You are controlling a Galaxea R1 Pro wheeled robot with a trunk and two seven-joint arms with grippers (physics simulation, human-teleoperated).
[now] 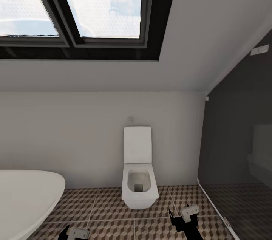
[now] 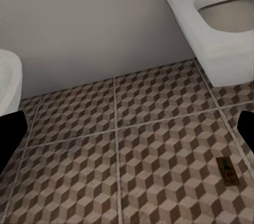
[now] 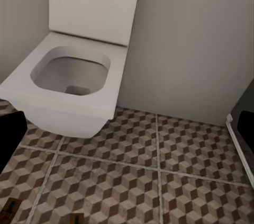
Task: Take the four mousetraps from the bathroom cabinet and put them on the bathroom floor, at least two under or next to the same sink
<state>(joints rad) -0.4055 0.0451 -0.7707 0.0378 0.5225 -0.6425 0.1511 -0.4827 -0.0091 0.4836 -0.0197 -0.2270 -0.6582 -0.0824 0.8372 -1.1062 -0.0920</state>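
One mousetrap [image 2: 228, 171], a small tan board with a dark wire and a red mark, lies flat on the cube-patterned bathroom floor [image 2: 148, 144] near the toilet's foot. Two more tan pieces, which look like mousetraps [image 3: 8, 211] [image 3: 78, 217], are cut off at the edge of the right wrist view. My left gripper [image 2: 127, 139] hangs open above the tiles with nothing between its black fingers [image 2: 10, 139]. My right gripper [image 3: 127, 139] is open too and empty, facing the toilet. Both grippers [image 1: 73, 233] [image 1: 185, 219] show low in the head view. The cabinet and the bathroom sink are out of view.
A white toilet [image 1: 138, 179] stands against the back wall straight ahead. A white oval bathtub [image 1: 22, 198] fills the lower left. At the right a dark shower stall [image 1: 238, 149] begins behind a pale floor strip. Above is a sloped ceiling with a skylight [image 1: 75, 5].
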